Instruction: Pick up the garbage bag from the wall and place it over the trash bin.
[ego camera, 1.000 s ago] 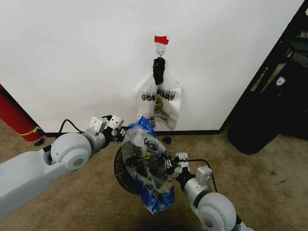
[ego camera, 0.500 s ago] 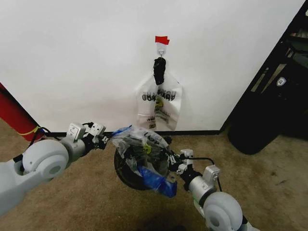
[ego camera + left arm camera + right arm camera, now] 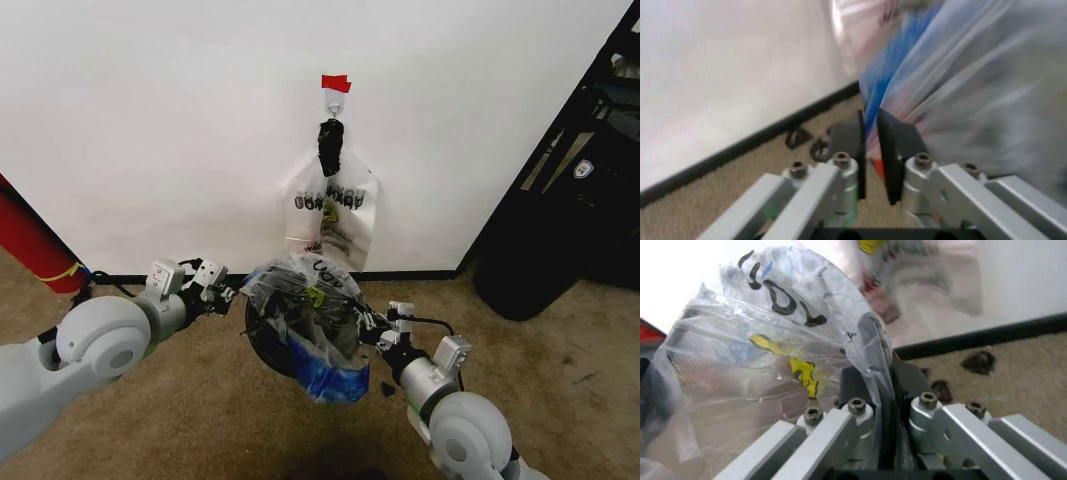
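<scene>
The garbage bag (image 3: 305, 300), clear plastic with black lettering, a yellow print and blue patches, is draped loosely between my two grippers. It lies over the black mesh trash bin (image 3: 260, 345), which shows dark through the plastic. My left gripper (image 3: 226, 291) is opening slightly at the bag's edge beside the bin's left side. The left wrist view shows that gripper (image 3: 871, 150) with a thin strip of the bag (image 3: 960, 75) between its pads. My right gripper (image 3: 374, 336) grips the opposite edge; it (image 3: 883, 405) is shut on the crumpled bag (image 3: 780, 340).
The white wall (image 3: 150, 120) with black baseboard stands just behind the bin. Whitish printed bags (image 3: 332, 215) tied with black hang from a hook under red tape (image 3: 335, 83). A red object (image 3: 30, 245) leans at left, and a tall black bag-like object (image 3: 540, 255) stands at right.
The bag hung taller and upright between the grippers a second ago; it has come down and spread across the bin's top. The left gripper swung out left; the right one shifted right.
</scene>
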Available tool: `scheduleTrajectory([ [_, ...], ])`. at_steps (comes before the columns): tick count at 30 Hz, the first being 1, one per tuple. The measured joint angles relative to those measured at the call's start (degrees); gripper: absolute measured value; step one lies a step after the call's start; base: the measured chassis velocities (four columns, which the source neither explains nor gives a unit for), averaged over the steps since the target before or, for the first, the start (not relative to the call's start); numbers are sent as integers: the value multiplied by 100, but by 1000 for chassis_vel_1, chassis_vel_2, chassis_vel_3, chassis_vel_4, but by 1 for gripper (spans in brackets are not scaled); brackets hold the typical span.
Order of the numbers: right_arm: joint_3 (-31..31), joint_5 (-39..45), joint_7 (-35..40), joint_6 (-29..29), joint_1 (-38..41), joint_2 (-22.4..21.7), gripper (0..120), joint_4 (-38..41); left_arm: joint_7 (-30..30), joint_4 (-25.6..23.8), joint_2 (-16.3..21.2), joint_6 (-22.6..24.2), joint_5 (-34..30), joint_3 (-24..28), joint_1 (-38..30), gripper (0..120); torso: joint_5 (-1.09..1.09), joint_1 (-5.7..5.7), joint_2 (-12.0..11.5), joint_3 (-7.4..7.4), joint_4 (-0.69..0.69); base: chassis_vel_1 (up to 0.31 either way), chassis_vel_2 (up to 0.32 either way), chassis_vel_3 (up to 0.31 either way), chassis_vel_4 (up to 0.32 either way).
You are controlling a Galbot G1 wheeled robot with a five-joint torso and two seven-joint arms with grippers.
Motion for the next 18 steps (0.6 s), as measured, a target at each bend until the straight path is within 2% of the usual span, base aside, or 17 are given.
scheduleTrajectory([
  [1, 9, 5, 37, -9, -1, 16, 1, -21, -19, -36, -16, 6, -3, -34, -1, 18, 0, 0, 0, 0, 0, 0, 0, 0, 0],
  [2, 13, 7, 46, -11, -2, 20, 1, -27, -24, -48, -22, 8, -3, -44, -2, 18, 0, 0, 0, 0, 0, 0, 0, 0, 0],
  [3, 45, 26, 100, -25, -14, 48, 1, -59, -46, -112, -48, 17, -4, -93, -14, 28, -1, 0, 0, 0, 0, 0, 0, 0, 0],
  [4, 45, 26, 100, -25, -14, 48, 1, -59, -46, -112, -48, 17, -4, -93, -14, 28, -1, 0, 0, 0, 0, 0, 0, 0, 0],
  [8, 98, 55, 180, -42, -20, 102, 1, -152, -156, -347, -74, 38, 15, -213, -10, 43, 1, 0, 0, 0, 0, 0, 0, 0, 0],
  [9, 98, 55, 180, -42, -20, 102, 1, -152, -156, -347, -74, 38, 15, -213, -10, 43, 1, 0, 0, 0, 0, 0, 0, 0, 0],
  [10, 127, 55, 193, -44, -33, 118, 1, -173, -244, -445, -93, 45, 46, -238, -8, 51, 2, 0, 0, 0, 2, 0, 0, 0, 0],
  [11, 157, 51, 201, -44, -49, 130, 1, -184, -304, -495, -111, 45, 87, -245, -7, 55, 2, 0, 0, 0, 2, 0, 0, 0, 0],
  [13, 337, 13, 249, -34, -148, 204, 1, -211, -613, -722, -300, -69, 441, -249, 0, 66, 0, 0, 0, 0, 1, 0, 0, 0, 0],
  [14, 337, 13, 249, -34, -148, 204, 1, -211, -613, -722, -300, -69, 441, -249, 0, 66, 0, 0, 0, 0, 1, 0, 0, 0, 0],
  [15, 435, 4, 285, -23, -191, 249, 1, -211, -784, -870, -436, -116, 394, -242, 14, 69, 0, 0, 0, 0, -1, 0, 0, 0, 0],
  [17, 630, -36, 374, 12, -259, 345, 1, -195, -1280, -1226, -759, -138, -110, -117, 121, 81, 1, 0, 0, 0, -3, 0, 0, 0, 0],
  [18, 630, -36, 374, 12, -259, 345, 1, -195, -1280, -1226, -759, -138, -110, -117, 121, 81, 1, 0, 0, 0, -3, 0, 0, 0, 0],
])
